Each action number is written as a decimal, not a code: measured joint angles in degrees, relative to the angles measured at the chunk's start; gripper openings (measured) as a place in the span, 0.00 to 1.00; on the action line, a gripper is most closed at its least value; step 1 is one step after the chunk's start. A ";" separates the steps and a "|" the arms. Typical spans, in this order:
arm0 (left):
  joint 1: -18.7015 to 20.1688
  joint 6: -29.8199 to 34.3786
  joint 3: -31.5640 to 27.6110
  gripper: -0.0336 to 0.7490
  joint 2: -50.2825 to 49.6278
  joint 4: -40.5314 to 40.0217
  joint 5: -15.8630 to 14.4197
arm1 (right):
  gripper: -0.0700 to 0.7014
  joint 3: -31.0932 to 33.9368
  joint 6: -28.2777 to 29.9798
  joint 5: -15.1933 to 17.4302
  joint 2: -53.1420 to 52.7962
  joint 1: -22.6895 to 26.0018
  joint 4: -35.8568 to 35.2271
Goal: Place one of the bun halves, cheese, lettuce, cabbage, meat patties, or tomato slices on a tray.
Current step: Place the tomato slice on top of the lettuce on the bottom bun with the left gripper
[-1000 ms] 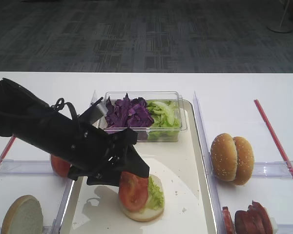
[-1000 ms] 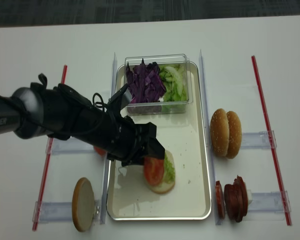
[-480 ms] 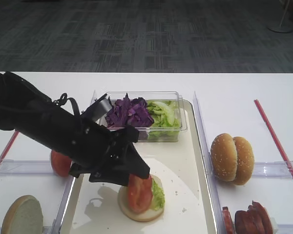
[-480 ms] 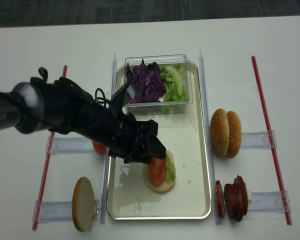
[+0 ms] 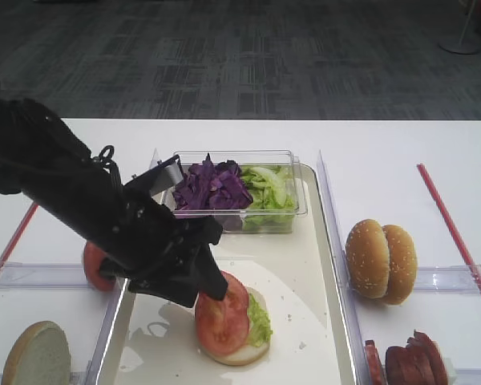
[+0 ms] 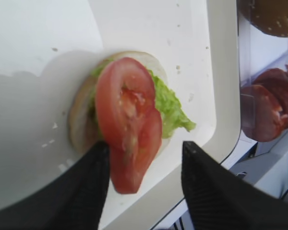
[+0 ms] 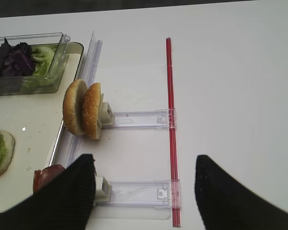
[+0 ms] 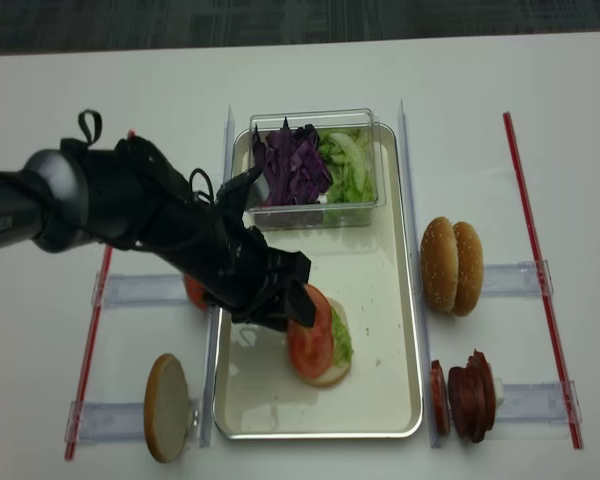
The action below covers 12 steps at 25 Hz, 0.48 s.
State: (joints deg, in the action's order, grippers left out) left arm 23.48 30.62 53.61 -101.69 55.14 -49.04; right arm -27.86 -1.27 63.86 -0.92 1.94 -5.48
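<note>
A tomato slice [image 5: 221, 314] [image 6: 127, 120] [image 8: 310, 335] lies tilted on lettuce [image 5: 258, 317] over a bun half [image 5: 244, 354], at the front of the cream tray [image 5: 305, 273]. My left gripper [image 5: 206, 281] [image 6: 145, 148] hangs over the slice's left edge with its jaws apart. One finger [image 6: 93, 182] touches the slice's side, while the other finger [image 6: 206, 182] stands away from it. In the right wrist view my right gripper [image 7: 145, 160] is open above the bare table, with nothing between its fingers.
A clear box at the tray's back holds cabbage [image 5: 211, 184] and lettuce [image 5: 266, 188]. Right of the tray are two bun halves [image 5: 381, 261] and meat patties [image 5: 409, 365] in clear holders. At the left are another tomato slice [image 5: 94, 269] and a bun half [image 5: 36, 357].
The tomato slice stood on edge in the left gripper; now it lies flatter on the lettuce. The left arm has moved only slightly to the left.
</note>
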 joint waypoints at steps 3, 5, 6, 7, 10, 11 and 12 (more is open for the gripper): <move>0.00 -3.13 1.43 0.47 0.00 -3.87 -0.88 | 0.71 0.00 0.00 0.00 0.00 0.00 0.00; 0.00 -4.47 1.76 0.47 0.00 -5.17 -1.35 | 0.71 0.00 0.00 0.00 0.00 0.00 0.00; 0.00 -4.58 1.80 0.47 0.00 -5.44 -1.34 | 0.71 0.00 0.00 0.00 0.00 0.00 0.00; 0.00 -4.58 1.80 0.47 0.00 -5.44 -1.34 | 0.71 0.00 0.00 0.00 0.00 0.00 0.00; 0.00 -4.59 2.00 0.47 0.00 -5.93 -1.85 | 0.71 0.00 0.00 0.00 0.00 0.00 0.00; 0.00 -4.67 2.29 0.47 0.00 -6.05 -1.97 | 0.71 0.00 0.00 0.00 0.00 0.00 0.00; 0.00 -4.97 2.63 0.47 0.00 -6.61 -2.29 | 0.71 0.00 0.00 0.00 0.00 0.00 0.00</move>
State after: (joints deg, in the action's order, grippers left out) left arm 23.48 25.65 56.24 -101.69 48.54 -51.33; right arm -27.86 -1.27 63.86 -0.92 1.94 -5.48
